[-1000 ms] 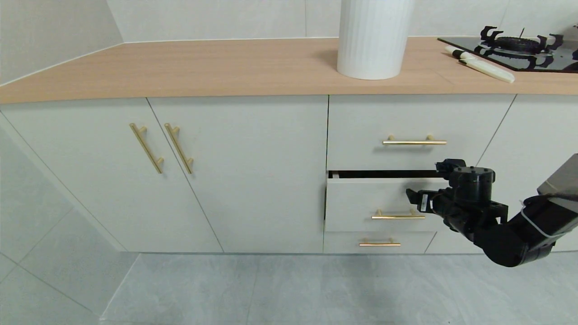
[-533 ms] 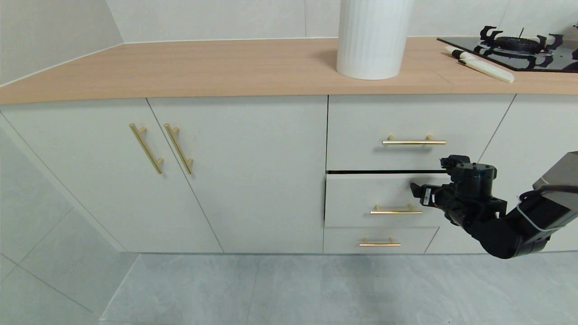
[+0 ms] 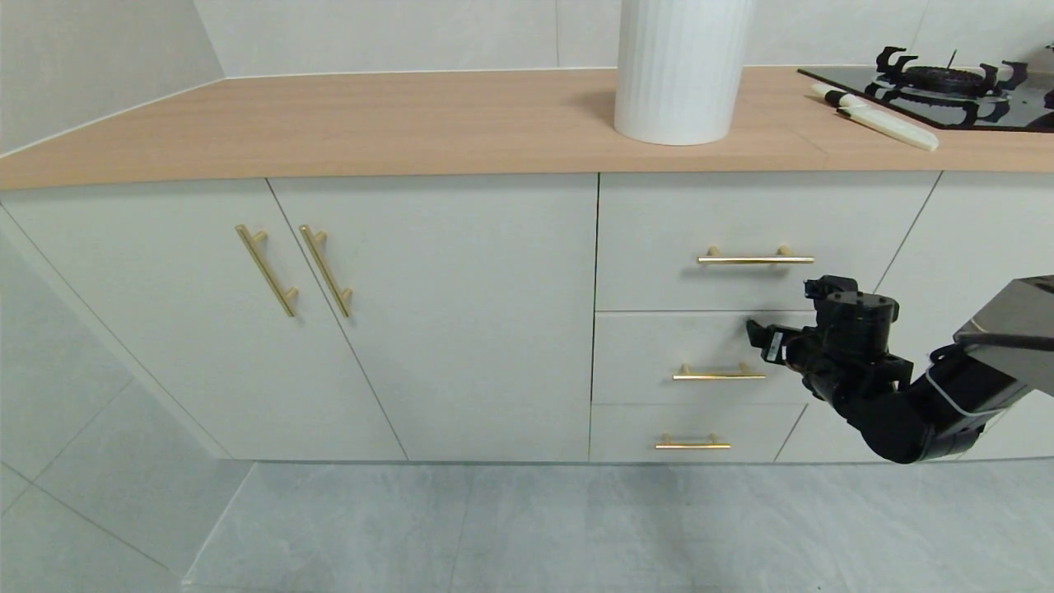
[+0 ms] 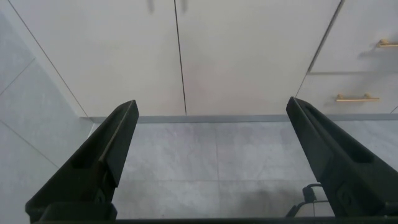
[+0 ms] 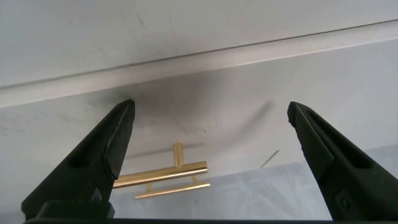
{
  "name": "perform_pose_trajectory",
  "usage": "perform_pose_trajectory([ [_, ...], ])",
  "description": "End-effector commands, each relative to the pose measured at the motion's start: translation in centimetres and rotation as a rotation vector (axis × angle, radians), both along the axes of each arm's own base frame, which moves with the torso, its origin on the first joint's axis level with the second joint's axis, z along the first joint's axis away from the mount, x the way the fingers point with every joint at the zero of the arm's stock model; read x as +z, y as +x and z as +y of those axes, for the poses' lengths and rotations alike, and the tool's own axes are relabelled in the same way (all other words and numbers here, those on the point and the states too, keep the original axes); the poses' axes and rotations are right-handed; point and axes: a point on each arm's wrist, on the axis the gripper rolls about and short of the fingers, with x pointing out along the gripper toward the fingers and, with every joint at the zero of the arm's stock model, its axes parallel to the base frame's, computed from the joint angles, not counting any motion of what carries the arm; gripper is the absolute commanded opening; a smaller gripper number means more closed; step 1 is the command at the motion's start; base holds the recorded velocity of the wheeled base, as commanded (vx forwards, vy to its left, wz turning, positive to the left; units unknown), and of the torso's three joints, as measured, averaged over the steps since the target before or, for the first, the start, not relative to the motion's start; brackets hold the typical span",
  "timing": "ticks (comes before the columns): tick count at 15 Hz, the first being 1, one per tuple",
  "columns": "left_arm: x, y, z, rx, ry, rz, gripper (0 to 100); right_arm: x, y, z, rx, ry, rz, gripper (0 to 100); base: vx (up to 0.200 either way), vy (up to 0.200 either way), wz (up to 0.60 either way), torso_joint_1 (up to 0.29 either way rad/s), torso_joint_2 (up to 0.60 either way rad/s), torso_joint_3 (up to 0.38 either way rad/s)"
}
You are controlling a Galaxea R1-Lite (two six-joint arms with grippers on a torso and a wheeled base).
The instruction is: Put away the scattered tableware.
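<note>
Middle drawer point(image 3: 675, 342) has slid shut under the right gripper point(image 5: 210, 121)
Jaws spread empty, left gripper's point(image 4: 211, 121) too; closing step looks finished; next, back clear of the handle point(image 3: 718, 375)

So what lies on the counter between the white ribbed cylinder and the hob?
A pale knife with a dark handle, beside the hob; head view.

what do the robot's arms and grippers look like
The right arm is black with chunky rounded joints, a grey boxy upper segment, a thin white cable looped near the wrist and a small white label. Both the left gripper and right gripper have black, wedge-shaped fingers tapering to tips.
</note>
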Motion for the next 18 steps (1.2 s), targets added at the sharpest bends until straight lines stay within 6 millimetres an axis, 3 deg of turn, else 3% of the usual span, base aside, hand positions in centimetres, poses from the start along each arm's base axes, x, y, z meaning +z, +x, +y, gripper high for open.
perform_pose_trajectory([
  [1,0.0,0.0,0.0,0.0,0.0,0.0,100,0.06,0.15,-0.02,-0.002,0.004,-0.005,100,0.0,0.0,0.0,0.0,0.0,0.0],
  [18,0.0,0.01,0.0,0.0,0.0,0.002,100,0.17,0.8,0.09,-0.009,0.056,-0.034,100,0.0,0.0,0.0,0.0,0.0,0.0],
])
